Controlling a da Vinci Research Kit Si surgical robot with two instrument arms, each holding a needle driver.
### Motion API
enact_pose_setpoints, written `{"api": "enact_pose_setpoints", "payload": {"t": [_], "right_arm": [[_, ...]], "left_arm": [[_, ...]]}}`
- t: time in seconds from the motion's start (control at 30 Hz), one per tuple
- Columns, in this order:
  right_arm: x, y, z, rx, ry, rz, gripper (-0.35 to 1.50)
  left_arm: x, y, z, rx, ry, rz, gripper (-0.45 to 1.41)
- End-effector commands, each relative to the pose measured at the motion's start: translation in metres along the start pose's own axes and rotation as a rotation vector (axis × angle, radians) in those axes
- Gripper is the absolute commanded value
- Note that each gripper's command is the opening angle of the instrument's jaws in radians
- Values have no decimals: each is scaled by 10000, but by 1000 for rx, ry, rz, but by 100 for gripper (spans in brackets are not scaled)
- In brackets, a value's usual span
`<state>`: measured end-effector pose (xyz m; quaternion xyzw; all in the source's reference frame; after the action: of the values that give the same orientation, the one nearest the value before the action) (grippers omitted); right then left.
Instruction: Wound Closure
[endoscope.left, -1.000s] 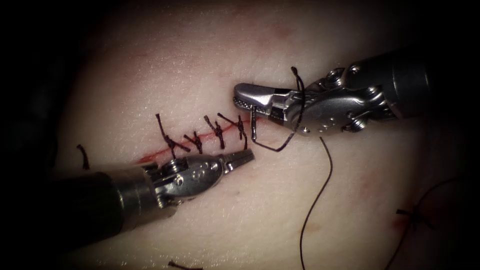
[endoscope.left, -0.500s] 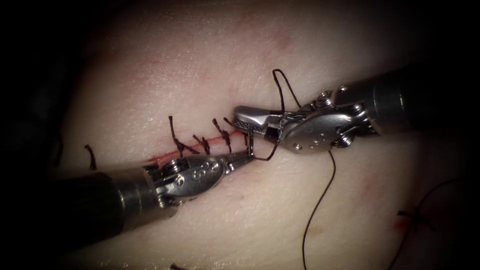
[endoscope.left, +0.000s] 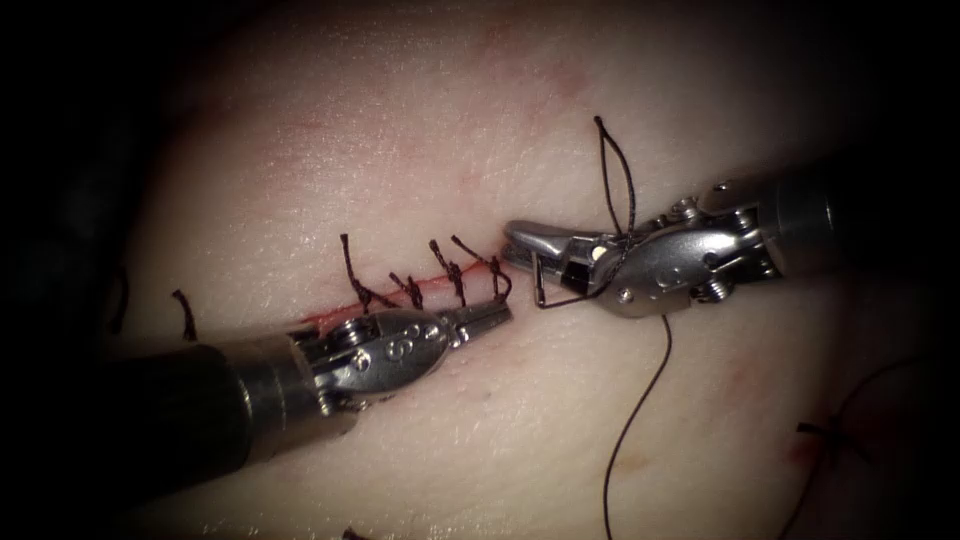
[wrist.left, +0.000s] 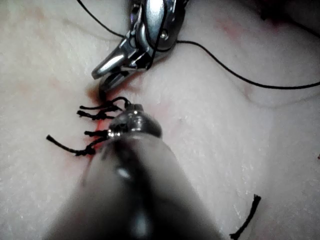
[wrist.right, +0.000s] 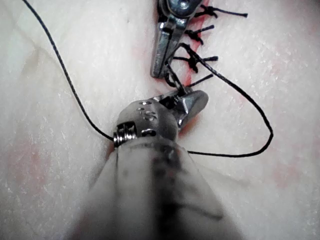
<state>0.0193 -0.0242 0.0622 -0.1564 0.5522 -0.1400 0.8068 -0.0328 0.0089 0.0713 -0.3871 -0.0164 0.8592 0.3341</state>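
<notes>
**Endoscope view.** The tissue (endoscope.left: 420, 150) carries a cut (endoscope.left: 330, 313) that runs from 8 o'clock to 2 o'clock and is crossed by four stitches (endoscope.left: 452, 272).
- The right tool (endoscope.left: 528, 250) enters from 3 o'clock. Its jaws are parted, with no needle in them.
- A kinked loop of thread hangs clear of the tissue at the right end of the cut.
- The thread (endoscope.left: 648, 400) loops over this tool toward 12 o'clock and trails off toward 6 o'clock.
- The left tool (endoscope.left: 500, 312) enters from 8 o'clock with its jaws together, the tip at the last stitch. Whether it pinches thread cannot be told.

Judgement: the work stands at the last stitch, with thread being handled around the right tool. Any further move calls for keeping the loop clear of the tool tips.

**Left wrist view.** The right tool (wrist.left: 105, 75) sits just beside the stitches (wrist.left: 95, 115). The thread (wrist.left: 235, 75) crosses bare tissue.

**Right wrist view.** The left tool (wrist.right: 159, 70) lies close to the right tool (wrist.right: 192, 102). The thread (wrist.right: 260, 117) bows wide around them.

**Room for moving.** The tips are near each other. Open tissue lies toward 12 and 5 o'clock.
</notes>
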Motion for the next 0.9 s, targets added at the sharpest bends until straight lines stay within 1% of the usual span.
{"api": "enact_pose_setpoints", "payload": {"t": [0.03,0.17,0.2,0.23,0.3,0.33,0.37,0.4,0.43,0.47,0.5,0.6,0.67,0.83,0.9], "right_arm": [[-4,-11,8,8,-6,29,-35],[-3,-5,8,10,-10,35,-35],[2,4,7,-4,-5,55,-35],[2,4,7,-4,-5,55,-35],[15,20,5,-26,9,30,-35],[20,26,5,-28,14,20,-35],[20,26,5,-28,14,20,-35],[25,31,5,-34,19,11,-35],[36,42,5,-48,29,-6,-35],[36,42,5,-48,29,-6,-35],[49,55,3,-66,47,-20,-35],[56,68,1,-73,49,-38,-35],[56,73,0,-76,50,-38,-35],[57,74,-1,-80,61,-42,-35],[58,74,0,-83,64,-41,-35]], "left_arm": [[-1,1,7,-3,2,2,1],[1,1,6,-10,4,-1,6],[6,1,3,-16,19,-10,7],[6,1,3,-16,19,-10,7],[21,3,-1,-7,40,-16,6],[27,3,-3,-6,43,-12,4],[27,3,-3,-6,43,-12,4],[32,3,-4,-4,46,-9,-1],[44,0,-6,1,54,-8,-3],[44,0,-6,1,54,-8,-3],[52,-8,-6,1,53,-3,-6],[49,-22,-1,12,48,-2,-4],[45,-27,2,15,48,1,-4],[42,-34,8,23,47,4,-4],[40,-34,15,34,46,7,-6]]}}
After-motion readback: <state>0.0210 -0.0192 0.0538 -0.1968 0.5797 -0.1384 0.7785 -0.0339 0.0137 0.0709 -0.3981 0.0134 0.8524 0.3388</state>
